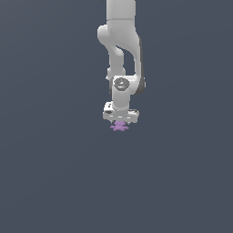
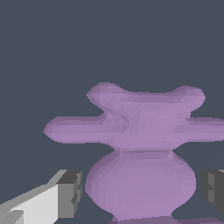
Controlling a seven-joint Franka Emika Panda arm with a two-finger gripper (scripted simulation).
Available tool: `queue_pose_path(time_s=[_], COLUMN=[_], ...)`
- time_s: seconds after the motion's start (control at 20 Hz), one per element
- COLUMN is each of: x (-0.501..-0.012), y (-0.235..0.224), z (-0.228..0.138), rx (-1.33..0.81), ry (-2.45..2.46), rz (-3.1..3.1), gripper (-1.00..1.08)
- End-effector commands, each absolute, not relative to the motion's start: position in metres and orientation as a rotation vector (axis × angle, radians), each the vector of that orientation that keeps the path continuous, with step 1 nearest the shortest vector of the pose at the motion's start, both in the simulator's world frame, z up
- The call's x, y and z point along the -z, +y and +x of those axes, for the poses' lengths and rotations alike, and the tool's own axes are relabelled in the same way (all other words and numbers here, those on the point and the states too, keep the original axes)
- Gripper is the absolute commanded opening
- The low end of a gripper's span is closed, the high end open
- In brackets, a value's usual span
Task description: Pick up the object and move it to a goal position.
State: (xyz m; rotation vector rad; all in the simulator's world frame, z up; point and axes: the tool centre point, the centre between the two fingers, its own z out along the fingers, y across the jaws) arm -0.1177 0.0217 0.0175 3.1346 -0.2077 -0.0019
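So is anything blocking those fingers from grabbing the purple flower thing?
Nothing visible. The flower sits in the open gap between the two fingers, with only bare floor around it.

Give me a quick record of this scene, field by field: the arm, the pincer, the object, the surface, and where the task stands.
arm: white arm, pointing straight down
pincer: pincer directly over the object, open
fingers: dark pads either side of the object's lower bulge, gaps visible, not touching
object: light-purple lobed piece, on the surface
surface: plain dark grey floor
task stage: object straddled, not yet gripped or lifted
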Motion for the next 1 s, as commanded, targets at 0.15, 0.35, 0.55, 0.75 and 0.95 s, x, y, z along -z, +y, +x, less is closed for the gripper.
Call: queue_pose_path(time_s=[0.15, 0.35, 0.55, 0.75, 0.95], x=[-0.015, -0.015, -0.016, -0.02, -0.033], y=[0.022, 0.022, 0.022, 0.023, 0.026], z=[-0.117, -0.117, -0.117, -0.116, -0.113], rx=[0.0, 0.0, -0.001, -0.001, -0.001], ry=[-0.208, -0.208, -0.208, -0.208, -0.208], rz=[3.135, 3.135, 3.135, 3.135, 3.135], gripper=[-1.0, -1.0, -1.0, -1.0, -1.0])
